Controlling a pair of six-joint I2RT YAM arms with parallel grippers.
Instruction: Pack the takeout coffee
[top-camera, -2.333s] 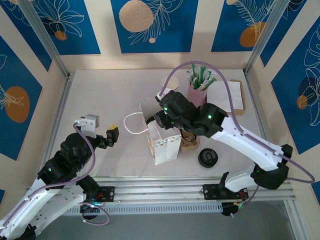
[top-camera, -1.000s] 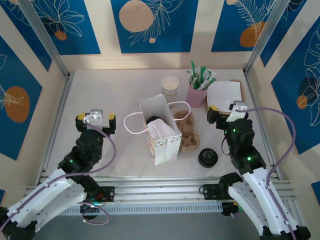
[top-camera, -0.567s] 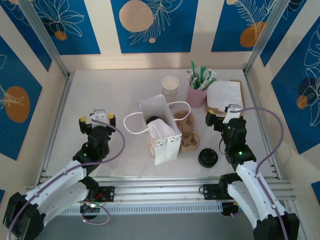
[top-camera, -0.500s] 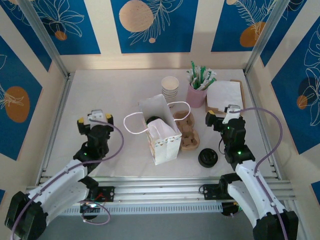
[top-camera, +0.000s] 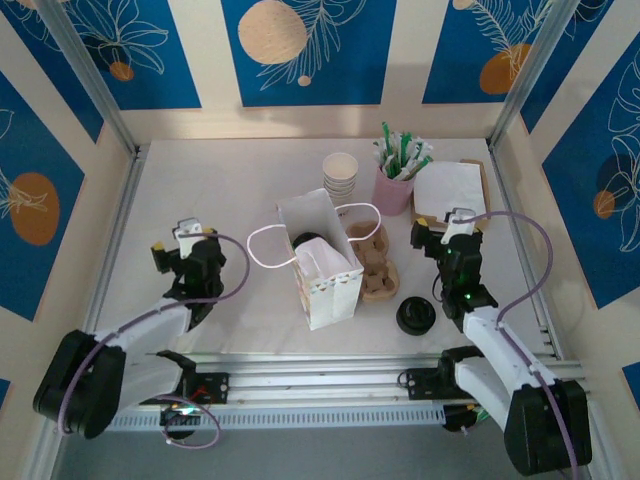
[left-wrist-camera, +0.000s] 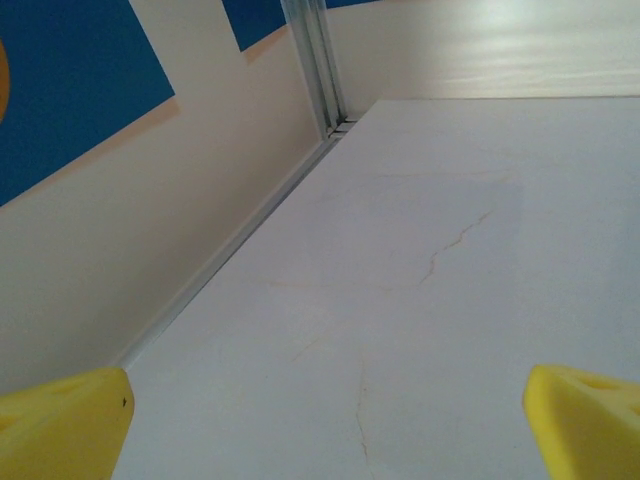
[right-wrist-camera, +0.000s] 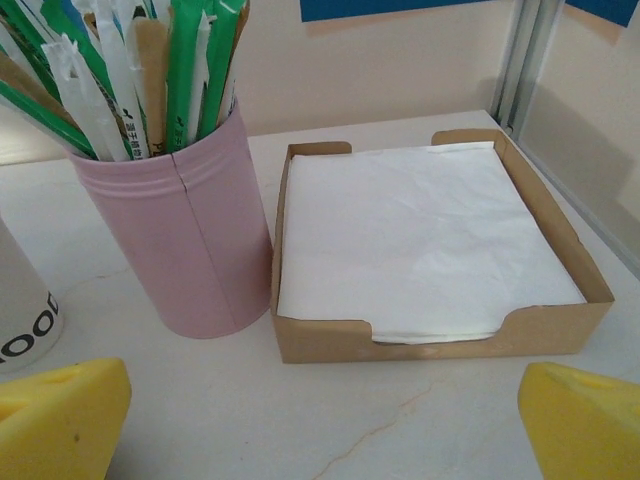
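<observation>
With the left hand (top-camera: 186, 245) and right hand (top-camera: 447, 226) now drawn away from the bag, spread and empty, the coffee (top-camera: 308, 241) is left inside the bag (top-camera: 328, 285), so packing is judged done.

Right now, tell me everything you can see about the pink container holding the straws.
The pink container is a round cup tapering toward its base, apparently painted metal, with a vertical seam and faint ridges under its open rim. It stands upright on the white table, packed with green and white wrapped straws and tan stirrers fanning out above it. A brown cardboard napkin tray sits close beside it; contact is unclear. A pale cup stands apart on the other side.
</observation>
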